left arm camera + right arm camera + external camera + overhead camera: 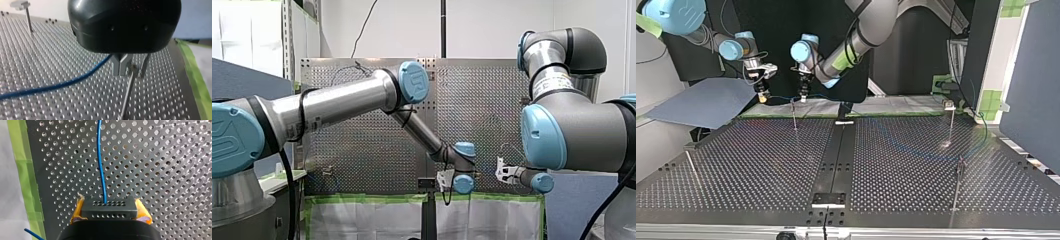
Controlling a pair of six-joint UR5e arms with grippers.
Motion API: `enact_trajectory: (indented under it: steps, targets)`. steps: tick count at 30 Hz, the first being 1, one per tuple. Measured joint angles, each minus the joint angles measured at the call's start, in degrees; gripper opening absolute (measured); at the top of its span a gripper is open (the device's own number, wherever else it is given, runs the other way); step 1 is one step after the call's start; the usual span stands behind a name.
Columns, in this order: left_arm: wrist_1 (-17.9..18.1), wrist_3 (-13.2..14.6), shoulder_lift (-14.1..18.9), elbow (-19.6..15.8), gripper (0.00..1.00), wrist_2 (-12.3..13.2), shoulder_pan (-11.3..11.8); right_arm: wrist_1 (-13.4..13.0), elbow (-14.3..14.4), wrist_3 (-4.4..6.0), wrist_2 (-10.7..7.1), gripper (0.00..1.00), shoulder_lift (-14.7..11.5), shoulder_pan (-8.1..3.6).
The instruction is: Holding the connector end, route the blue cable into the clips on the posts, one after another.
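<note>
A perforated metal table [916, 165] is shown, edged with green tape [23, 170] along the side farthest from the top view's camera. A blue-grey sheet [706, 102] is laid beyond that edge at the top view's left, and a white wall [492, 25] is seen behind in the front view. Both arms are stretched out to that far edge. The left arm [337, 102] is angled downward so that the left gripper [131, 72] is set over a thin post [127, 97]. Its metal fingers [121, 66] are held closed together, with the post's top just beside them. The right gripper [109, 201] is held just beside it, nearer the top view's left, and its yellow pads [79, 207] are clamped on the black connector [109, 208]. The blue cable [100, 165] is led out of the connector ahead of the right gripper. In the left wrist view it is run across the holes up to the left gripper, where it is hidden behind a finger. A second post [951, 125] is stood at the top view's right, a third post [957, 187] nearer that camera, and a fourth post [691, 165] at the left, all well apart from the grippers.
</note>
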Motion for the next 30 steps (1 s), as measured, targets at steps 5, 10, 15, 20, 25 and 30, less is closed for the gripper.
enact_trajectory:
  steps: [5,10,15,20,25,30]
  targets:
    - [-0.4,0.1,-0.6,0.6,0.0,1.7,0.7,0.2,-0.9,1.3,-0.94,0.0,0.0,-0.34]
    - [-0.5,-0.1,-1.1,1.8,0.0,3.3,1.2,0.5,-1.4,1.57,-0.69,0.0,0.0,-0.65]
    - [-1.8,-0.4,-3.0,4.3,0.0,4.5,1.2,0.5,-1.7,1.72,-0.58,0.0,0.0,-1.11]
    - [-3.3,-0.7,-4.6,6.5,0.0,4.8,1.1,0.4,-1.8,1.79,-0.71,0.0,0.1,-1.24]
    - [-3.1,-1.2,-4.8,7.2,0.0,5.7,1.4,0.1,-1.9,1.88,-0.82,0.0,0.1,-1.27]
    - [-3.1,-1.4,-4.8,7.4,0.0,6.2,2.0,-0.4,-2.2,2.44,-0.88,0.0,0.5,-1.28]
